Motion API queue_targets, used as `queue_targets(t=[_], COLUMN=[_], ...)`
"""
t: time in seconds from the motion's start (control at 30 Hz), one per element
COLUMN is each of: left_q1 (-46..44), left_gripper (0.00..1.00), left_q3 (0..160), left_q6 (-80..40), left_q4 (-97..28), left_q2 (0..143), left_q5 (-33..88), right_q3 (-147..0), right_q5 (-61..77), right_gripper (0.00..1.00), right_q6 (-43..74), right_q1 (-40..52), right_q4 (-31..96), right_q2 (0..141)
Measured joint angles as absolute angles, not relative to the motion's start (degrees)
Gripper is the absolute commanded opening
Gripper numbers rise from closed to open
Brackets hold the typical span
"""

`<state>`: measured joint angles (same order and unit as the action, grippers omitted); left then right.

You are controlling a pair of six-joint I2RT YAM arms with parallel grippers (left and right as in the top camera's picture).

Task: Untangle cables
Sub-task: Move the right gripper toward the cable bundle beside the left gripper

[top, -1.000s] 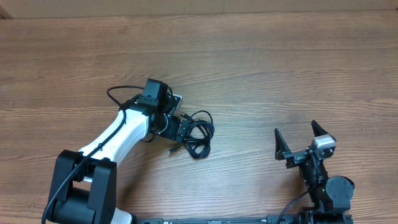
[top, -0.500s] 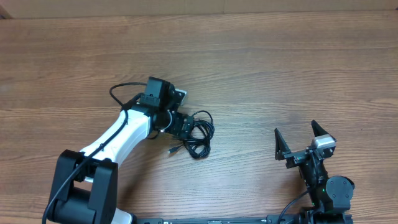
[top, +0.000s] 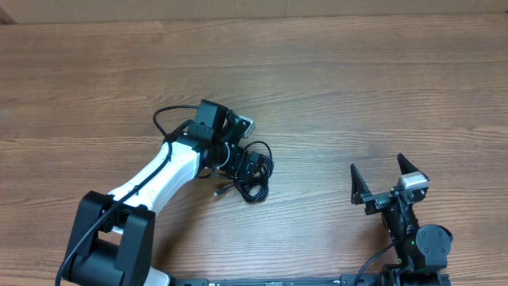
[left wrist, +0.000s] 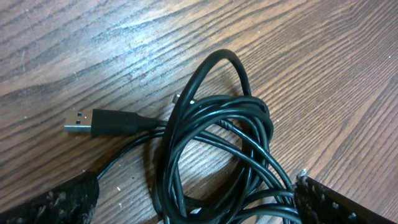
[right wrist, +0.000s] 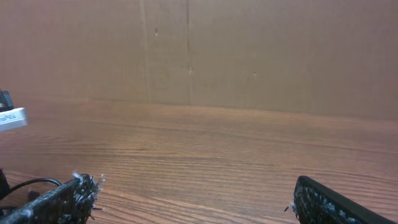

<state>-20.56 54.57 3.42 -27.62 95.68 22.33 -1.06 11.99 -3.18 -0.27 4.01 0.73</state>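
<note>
The cables [top: 255, 173] lie as one tangled bundle of thin black loops on the wooden table, left of centre. Close up, the cables [left wrist: 211, 143] overlap in several coils, and a black plug with a silvery-blue tip [left wrist: 81, 122] sticks out to the left. My left gripper [top: 242, 164] hangs directly over the bundle. In the left wrist view the left gripper [left wrist: 196, 205] is open, with one fingertip [left wrist: 56, 202] on each side of the coils and nothing pinched. My right gripper [top: 377, 165] stands open near the front right, far from the cables, and the right gripper [right wrist: 196, 202] has only bare wood between its fingers.
A brown cardboard wall [right wrist: 249, 56] closes the far side of the table [top: 357, 87]. The white left arm [top: 159, 171] reaches diagonally from the front left. A white part of that arm [right wrist: 12, 118] shows at the left edge of the right wrist view.
The left arm has shifted to the right and a little farther back, bringing its gripper more squarely over the bundle. The cables and the right arm have not moved.
</note>
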Motion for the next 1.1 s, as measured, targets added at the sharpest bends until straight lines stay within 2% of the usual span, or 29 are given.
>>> queue_targets(t=[0.53,0.63,0.8,1.1], left_q1=[-20.64,-20.64,-20.43,-17.69], left_gripper=[0.99,0.99,1.0,0.99], left_q3=[54.57,54.57,54.59,54.59], left_q6=[3.6,4.05,6.46,7.75], left_q4=[-31.73,-32.14,-32.01,-33.23], left_q2=[95.68,95.68,95.68,95.68], left_q5=[21.65,22.06,27.79,30.98], right_q3=[-1.06,-1.06,-2.35,-16.84], right_q5=[12.25,13.56,14.57,15.18], right_gripper=[1.0,1.0,1.0,1.0], right_q6=[-3.05,-0.12,8.4,12.19], right_q1=[-0.27,-0.27,-0.27,-0.27], right_q4=[3.22,2.68,10.15,23.79], right_q2=[0.73,0.73,0.73,3.62])
